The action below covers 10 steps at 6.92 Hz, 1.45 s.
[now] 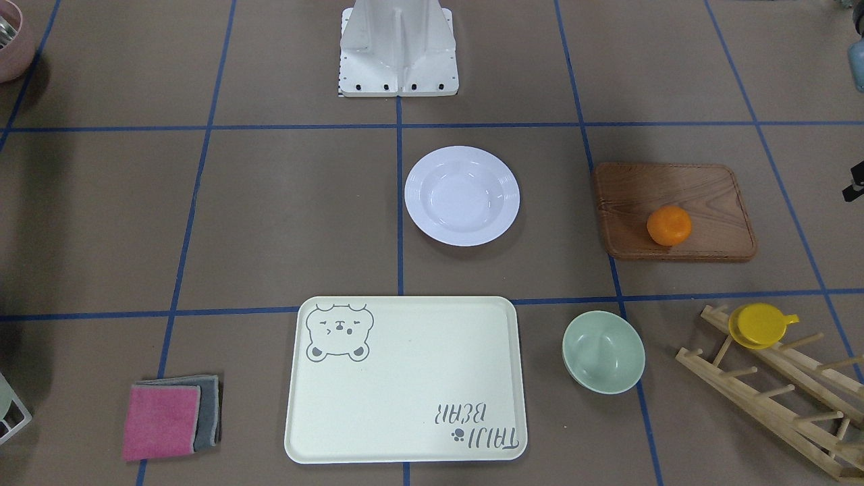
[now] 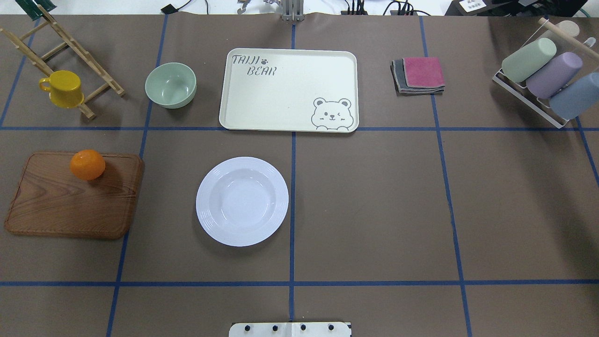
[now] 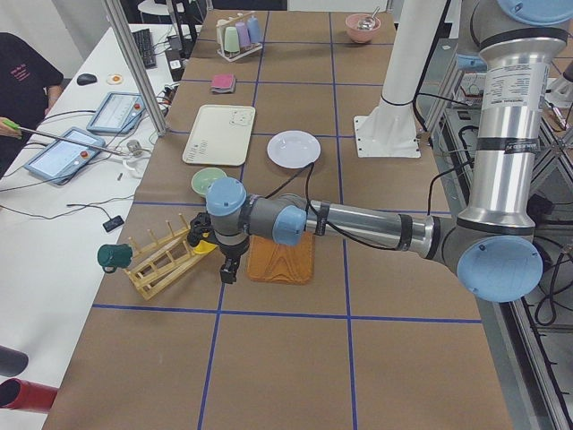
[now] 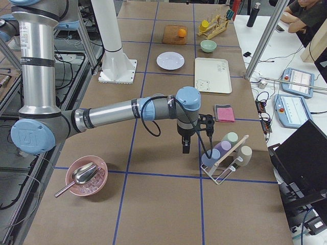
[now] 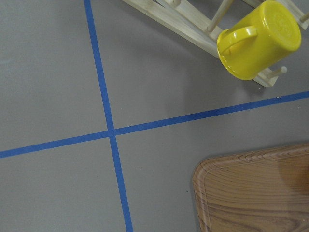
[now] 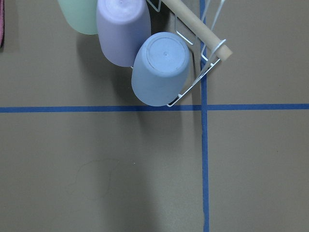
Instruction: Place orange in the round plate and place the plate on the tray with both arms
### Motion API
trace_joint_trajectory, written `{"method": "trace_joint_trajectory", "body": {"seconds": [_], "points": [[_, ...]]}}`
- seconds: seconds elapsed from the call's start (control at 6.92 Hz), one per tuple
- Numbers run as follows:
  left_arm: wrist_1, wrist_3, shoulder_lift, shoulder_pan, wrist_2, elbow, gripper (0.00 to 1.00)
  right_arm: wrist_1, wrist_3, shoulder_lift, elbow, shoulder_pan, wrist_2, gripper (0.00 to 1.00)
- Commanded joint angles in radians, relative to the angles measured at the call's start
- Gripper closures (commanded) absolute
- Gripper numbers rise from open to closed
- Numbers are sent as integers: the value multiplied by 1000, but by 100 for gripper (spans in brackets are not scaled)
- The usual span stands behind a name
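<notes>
The orange (image 2: 87, 164) rests on a brown wooden board (image 2: 70, 196) at the table's left. The white round plate (image 2: 242, 201) stands empty near the middle, with the cream bear tray (image 2: 288, 89) beyond it, also empty. My left gripper (image 3: 228, 269) hangs off the board's outer end, by the wooden rack and well away from the orange. My right gripper (image 4: 185, 145) hovers over bare table beside the cup rack, far from the plate (image 4: 170, 60). Both show only in the side views, and both are open. Neither wrist view shows fingers.
A pale green bowl (image 2: 171, 85) sits left of the tray. A wooden rack (image 2: 61, 56) holds a yellow mug (image 2: 63, 89). Folded pink and grey cloths (image 2: 419, 75) and a wire rack of cups (image 2: 543, 75) stand at the right. A pink bowl (image 4: 86, 176) is near the right arm.
</notes>
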Motion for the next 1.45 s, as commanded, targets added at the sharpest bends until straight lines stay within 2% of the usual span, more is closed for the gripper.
{"method": "trace_joint_trajectory", "body": {"seconds": [0.0,0.29,0.43,0.58,0.72,0.87,1.01,1.16,1.3], "points": [[1,-5,-4,1,6,0,0,4,0,11,22,-2,-2,0],[-3,-146,-44,7,6,-6,0,137,24,19,19,-20,39,0],[-5,-225,-94,57,10,-6,0,246,107,52,11,-94,92,0],[-3,-282,-139,114,13,-5,1,309,278,56,4,-182,159,0],[-8,-383,-169,159,13,-6,2,404,477,123,2,-242,209,0],[-9,-436,-173,194,38,-34,2,465,591,151,16,-349,209,0],[-9,-511,-173,243,71,-55,2,642,743,154,2,-401,205,0],[-34,-548,-171,277,72,-55,2,825,1110,186,-7,-438,179,0],[-98,-623,-161,314,81,-51,2,1021,1445,239,-15,-550,36,0]]}}
